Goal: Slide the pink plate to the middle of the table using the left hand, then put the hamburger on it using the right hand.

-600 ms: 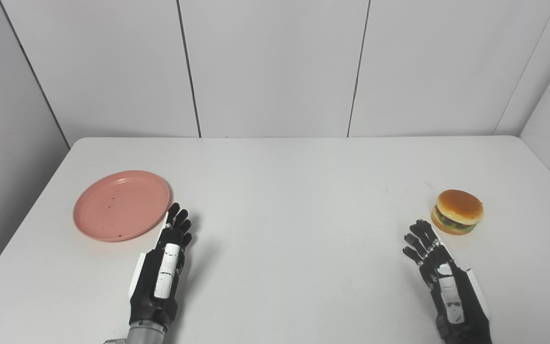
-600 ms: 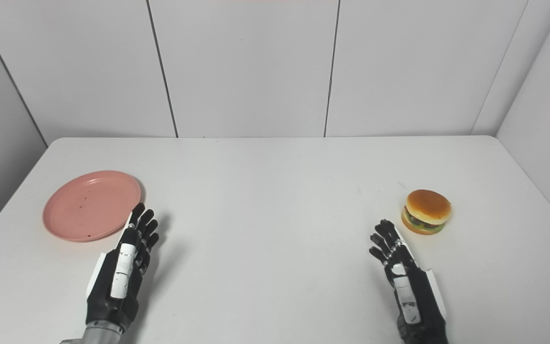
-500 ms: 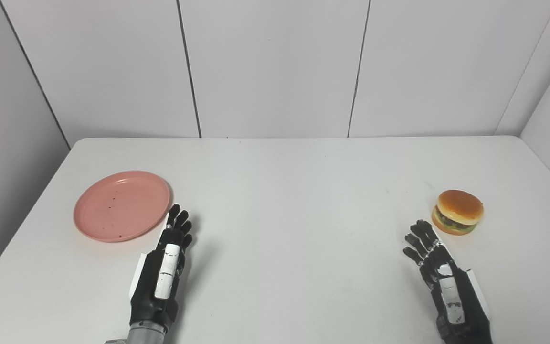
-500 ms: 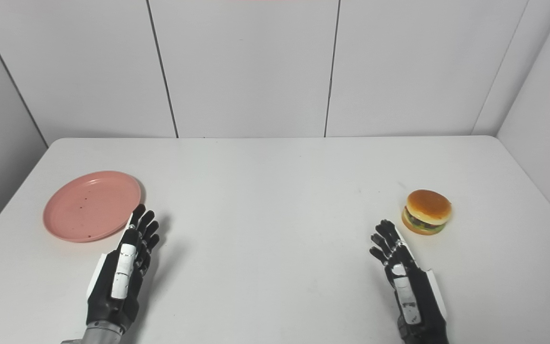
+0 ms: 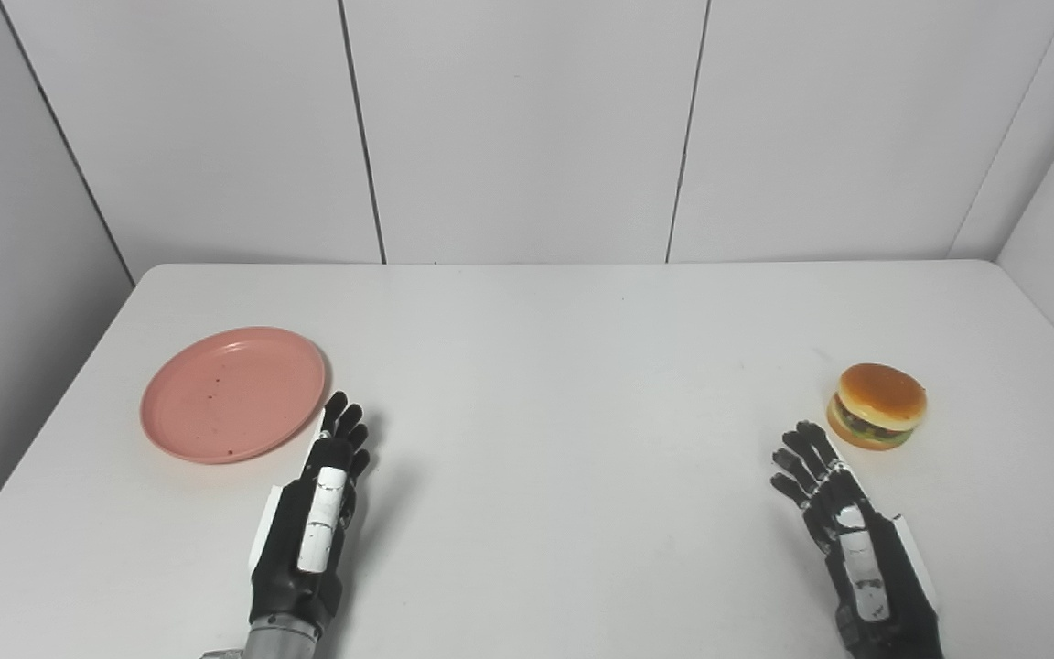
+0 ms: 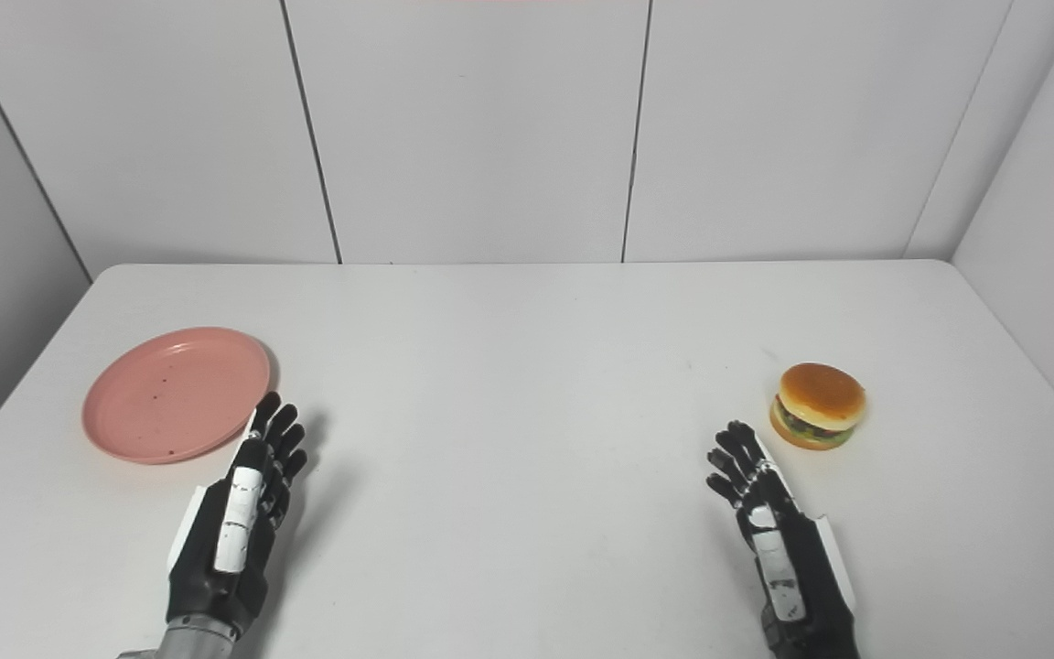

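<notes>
The pink plate lies flat at the left of the white table. My left hand rests just right of and below the plate, fingers stretched out and pointing away from me, holding nothing; its fingertips are close to the plate's rim but apart from it. The hamburger sits at the right of the table. My right hand is open and empty just below and left of the hamburger, not touching it.
White wall panels stand behind the table and at both sides. The table's left edge runs close to the plate, and its right edge close to the hamburger.
</notes>
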You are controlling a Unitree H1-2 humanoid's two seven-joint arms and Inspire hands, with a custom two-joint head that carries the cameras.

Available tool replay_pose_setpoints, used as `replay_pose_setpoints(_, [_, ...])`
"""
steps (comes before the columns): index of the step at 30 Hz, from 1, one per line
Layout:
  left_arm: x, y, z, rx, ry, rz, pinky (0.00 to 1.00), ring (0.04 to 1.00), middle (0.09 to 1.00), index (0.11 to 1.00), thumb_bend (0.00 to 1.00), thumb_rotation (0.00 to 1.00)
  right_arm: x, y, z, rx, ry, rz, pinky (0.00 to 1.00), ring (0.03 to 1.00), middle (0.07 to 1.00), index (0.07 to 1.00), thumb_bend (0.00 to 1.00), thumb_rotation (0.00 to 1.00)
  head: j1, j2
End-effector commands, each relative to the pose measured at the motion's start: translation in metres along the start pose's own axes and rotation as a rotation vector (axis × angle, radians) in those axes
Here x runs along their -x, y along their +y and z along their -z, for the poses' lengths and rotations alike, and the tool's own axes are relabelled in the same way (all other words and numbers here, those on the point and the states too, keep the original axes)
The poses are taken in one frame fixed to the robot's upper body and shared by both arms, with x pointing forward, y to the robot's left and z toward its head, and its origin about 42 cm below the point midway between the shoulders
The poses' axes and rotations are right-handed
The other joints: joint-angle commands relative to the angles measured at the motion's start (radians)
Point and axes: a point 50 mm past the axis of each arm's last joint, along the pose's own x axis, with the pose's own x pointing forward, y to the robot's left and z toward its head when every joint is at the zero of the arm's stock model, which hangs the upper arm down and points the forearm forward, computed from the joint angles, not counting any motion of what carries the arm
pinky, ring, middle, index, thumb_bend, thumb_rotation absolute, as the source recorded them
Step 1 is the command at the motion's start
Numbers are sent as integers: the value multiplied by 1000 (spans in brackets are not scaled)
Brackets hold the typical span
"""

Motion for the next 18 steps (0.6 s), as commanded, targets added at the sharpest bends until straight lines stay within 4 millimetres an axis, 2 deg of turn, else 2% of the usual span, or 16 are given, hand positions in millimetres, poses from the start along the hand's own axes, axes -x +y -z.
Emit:
replay_pose_setpoints(1, [15, 5, -2, -20, -1, 1, 1000, 994, 992, 1000, 841, 889, 2, 0, 3, 2, 7, -10, 898, 909, 930, 924, 909, 946, 0, -1])
replay_pose_setpoints(18, [16, 5, -3, -27, 13, -1, 1000, 994, 992, 1000, 846, 905, 3, 1, 1, 8, 9, -15, 896, 908, 925, 919, 910, 942, 1, 6])
